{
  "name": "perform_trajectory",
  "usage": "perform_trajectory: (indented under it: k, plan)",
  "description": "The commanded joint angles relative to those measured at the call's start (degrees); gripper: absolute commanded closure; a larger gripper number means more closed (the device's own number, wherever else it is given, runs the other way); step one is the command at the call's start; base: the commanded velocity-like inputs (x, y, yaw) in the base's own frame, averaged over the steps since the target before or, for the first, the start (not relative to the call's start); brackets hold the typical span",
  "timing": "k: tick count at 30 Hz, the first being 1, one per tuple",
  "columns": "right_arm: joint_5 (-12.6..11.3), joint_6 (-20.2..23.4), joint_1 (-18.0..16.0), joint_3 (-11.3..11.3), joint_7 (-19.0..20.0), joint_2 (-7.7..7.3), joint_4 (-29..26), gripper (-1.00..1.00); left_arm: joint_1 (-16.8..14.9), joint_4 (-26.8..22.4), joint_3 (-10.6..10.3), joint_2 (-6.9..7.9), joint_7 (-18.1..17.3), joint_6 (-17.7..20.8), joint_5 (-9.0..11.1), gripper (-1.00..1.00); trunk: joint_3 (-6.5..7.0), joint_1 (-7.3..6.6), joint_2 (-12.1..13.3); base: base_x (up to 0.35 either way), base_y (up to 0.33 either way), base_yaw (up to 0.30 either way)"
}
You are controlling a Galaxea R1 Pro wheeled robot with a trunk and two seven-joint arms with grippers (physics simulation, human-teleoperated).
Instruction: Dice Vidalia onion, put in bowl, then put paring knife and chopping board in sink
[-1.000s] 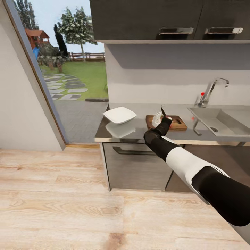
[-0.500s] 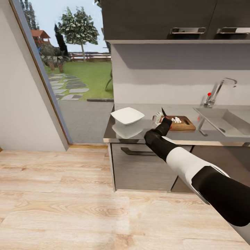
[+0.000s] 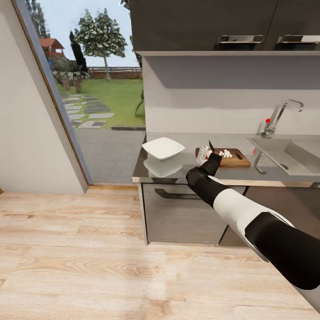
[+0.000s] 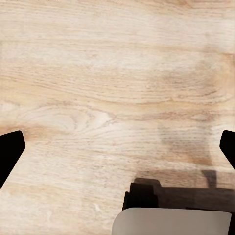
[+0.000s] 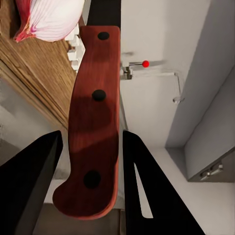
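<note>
Dicing looks partly done: white bits and an uncut Vidalia onion piece lie on the chopping board; right pincer grips the paring knife, left pincer gapes over floor; bowl beside the board awaits.

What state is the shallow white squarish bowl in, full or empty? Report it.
Empty. The shallow white squarish bowl shows a bare glossy inside; the whitish onion dice lie on the brown wooden chopping board.

The head view looks from high and well back, forward and down at the countertop. The right wrist view sits very near the chopping board, shared with the head view. The left wrist view faces the floor.
</note>
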Motion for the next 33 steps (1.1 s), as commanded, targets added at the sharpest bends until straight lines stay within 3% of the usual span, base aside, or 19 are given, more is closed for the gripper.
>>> perform_trajectory:
  k: [1, 11, 19, 23, 25, 26, 28, 30, 33]
  plan:
    - [-0.4, 0.3, -0.1, 0.4, -0.3, 0.01, 0.1, 1.00, -0.1, 0.2, -0.5, -0.03, 0.1, -0.3, 0.2, -1.00, -0.05, 0.00, 0.0, 0.000, 0.000, 0.000]
    - [-0.5, 0.2, 0.0, 0.5, -0.2, 0.36, 1.8, 1.00, -0.1, 0.2, -0.5, -0.03, 0.1, -0.3, 0.2, -1.00, -0.05, 0.00, 0.0, 0.000, 0.000, 0.000]
    - [-0.1, 0.2, 0.0, 0.0, -0.6, -0.29, 0.9, 1.00, -0.1, 0.2, -0.5, -0.03, 0.1, -0.3, 0.2, -1.00, -0.05, 0.00, 0.0, 0.000, 0.000, 0.000]
    - [-0.1, 0.3, 0.0, -0.1, -1.0, -3.37, -5.7, 1.00, -0.1, 0.2, -0.5, -0.03, 0.1, -0.3, 0.2, -1.00, -0.05, 0.00, 0.0, 0.000, 0.000, 0.000]
    - [-0.1, 0.4, 0.0, -0.7, -1.1, -5.90, -13.6, 1.00, -0.1, 0.2, -0.5, -0.03, 0.1, -0.3, 0.2, -1.00, -0.05, 0.00, 0.0, 0.000, 0.000, 0.000]
    - [-0.1, 0.5, 0.0, -1.7, -1.2, -6.50, -16.3, 1.00, -0.1, 0.2, -0.5, -0.03, 0.1, -0.3, 0.2, -1.00, -0.05, 0.00, 0.0, 0.000, 0.000, 0.000]
    - [-0.1, 0.6, 0.0, -7.3, -1.4, -7.30, -21.9, 1.00, -0.1, 0.2, -0.5, -0.03, 0.1, -0.3, 0.2, -1.00, -0.05, 0.00, 0.0, 0.000, 0.000, 0.000]
    - [-0.1, 0.5, 0.0, -15.3, -2.4, -7.59, -27.6, 1.00, -0.1, 0.2, -0.5, -0.03, 0.1, -0.3, 0.2, -1.00, -0.05, 0.00, 0.0, 0.000, 0.000, 0.000]
    - [-0.1, 0.3, 0.0, -19.6, -3.2, -7.76, -30.8, 1.00, -0.1, 0.2, -0.5, -0.03, 0.1, -0.3, 0.2, -1.00, -0.05, 0.00, 0.0, 0.000, 0.000, 0.000]
